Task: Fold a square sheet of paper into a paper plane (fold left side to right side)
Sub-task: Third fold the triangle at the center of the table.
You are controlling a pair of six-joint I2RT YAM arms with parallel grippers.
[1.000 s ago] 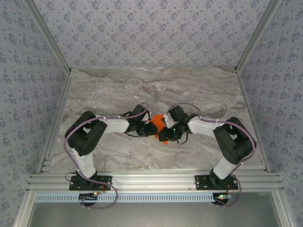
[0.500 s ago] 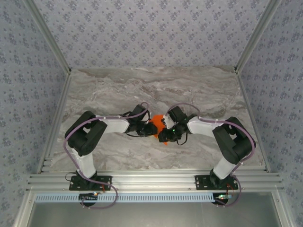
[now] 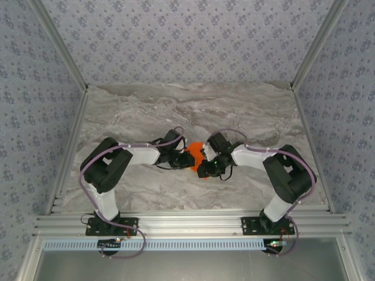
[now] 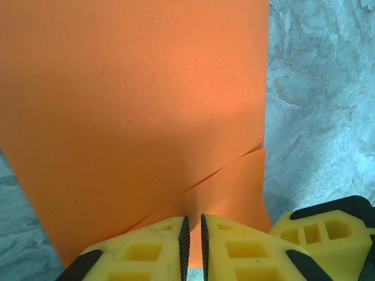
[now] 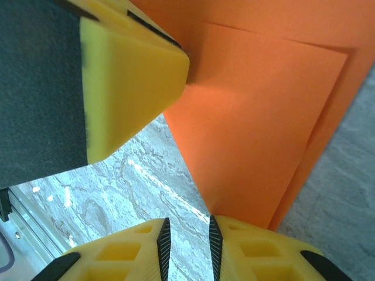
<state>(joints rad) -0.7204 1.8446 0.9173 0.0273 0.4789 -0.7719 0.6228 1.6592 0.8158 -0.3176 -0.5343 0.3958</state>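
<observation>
The marbled tabletop [image 3: 146,111] carries nothing besides the square sheet of paper [image 4: 135,99], which sits mid-tabletop between the two wrists, one flap doubled over it. Patterned walls [image 3: 187,35] close in the left, far and right sides. Compared with a second ago, less orange shows on the near side of the right wrist; the left arm looks unchanged. Both arms reach inward, elbows out, and meet at the sheet. The left end effector [image 4: 193,234] is clamped on the paper's left edge. The right end effector [image 5: 186,244] is nearly closed, its slit showing tabletop, a paper corner touching one finger.
</observation>
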